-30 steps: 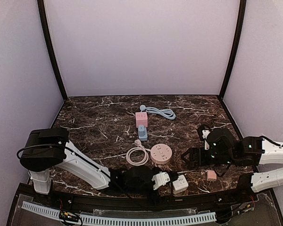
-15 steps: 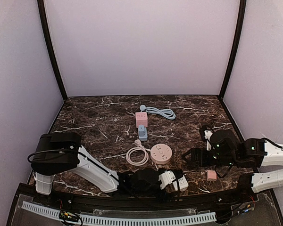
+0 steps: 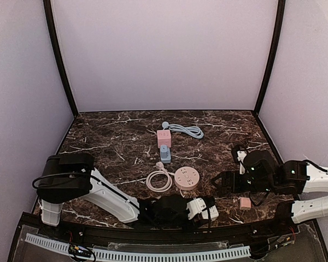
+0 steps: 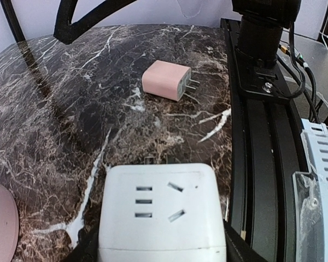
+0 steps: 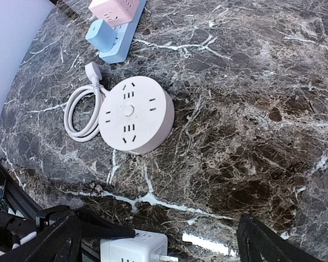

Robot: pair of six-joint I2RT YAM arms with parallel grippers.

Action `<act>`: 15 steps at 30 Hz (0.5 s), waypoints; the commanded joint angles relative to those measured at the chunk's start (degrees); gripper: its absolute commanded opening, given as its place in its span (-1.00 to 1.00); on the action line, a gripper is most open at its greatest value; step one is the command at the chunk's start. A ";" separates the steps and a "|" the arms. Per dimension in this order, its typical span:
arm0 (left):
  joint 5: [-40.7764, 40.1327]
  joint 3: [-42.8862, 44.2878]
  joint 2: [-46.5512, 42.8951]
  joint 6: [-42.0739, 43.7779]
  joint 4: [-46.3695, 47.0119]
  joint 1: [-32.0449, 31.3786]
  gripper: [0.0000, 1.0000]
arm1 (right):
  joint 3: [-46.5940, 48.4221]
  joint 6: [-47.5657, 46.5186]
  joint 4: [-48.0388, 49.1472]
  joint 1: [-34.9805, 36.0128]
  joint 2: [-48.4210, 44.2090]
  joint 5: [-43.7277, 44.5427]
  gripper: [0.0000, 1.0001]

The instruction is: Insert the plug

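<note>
Your left pincer (image 4: 161, 248) is clamped on the white cube adapter (image 4: 161, 207), with the pink charger plug (image 4: 165, 79) lying on its side ahead of it, while your right pincer (image 5: 159, 226) stands spread wide, the round socket hub (image 5: 135, 113) ahead of its fingers.

The table (image 3: 109, 147) is dark brown-black marble, veined in white; the walls (image 3: 164, 54) are pale lilac, framed by black posts (image 3: 60, 60); the white cube (image 4: 161, 210) has dark slots; the small charger (image 4: 167, 79) is pink with a lighter pronged face; the round strip (image 3: 187, 178) and its coiled cord (image 3: 159, 181) are pale pink; the long strip (image 3: 165, 154) is light blue, carrying a pink cube (image 3: 164, 137); its cord (image 3: 187, 130) is pale blue-grey.
</note>
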 commanded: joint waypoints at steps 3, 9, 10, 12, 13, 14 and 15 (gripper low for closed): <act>2.12 -3.87 -12.55 3.90 -6.81 -0.12 -0.23 | 0.03 -1.71 3.55 0.66 -1.03 0.52 0.97; 0.06 -8.30 -22.63 6.57 -14.17 0.50 -0.23 | 0.92 -6.00 10.01 0.71 -0.19 -7.77 0.97; -0.02 -8.50 -24.47 6.48 -15.00 0.92 -0.23 | 1.07 -6.89 11.10 0.70 -0.08 -9.15 0.97; -0.25 -9.08 -26.83 6.36 -17.27 1.46 -0.21 | 1.17 -8.59 13.46 0.71 -0.27 -11.70 0.97; -0.34 -9.56 -27.53 6.23 -18.43 1.95 -0.19 | 1.11 -9.25 14.43 0.71 -0.50 -12.28 0.97; -0.19 -9.83 -28.90 6.07 -18.93 2.23 -0.19 | 0.85 -9.90 15.19 0.71 -0.81 -12.18 0.97; 0.25 -10.40 -29.53 5.80 -19.74 2.89 -0.18 | 0.60 -10.53 15.95 0.71 -1.23 -11.78 0.97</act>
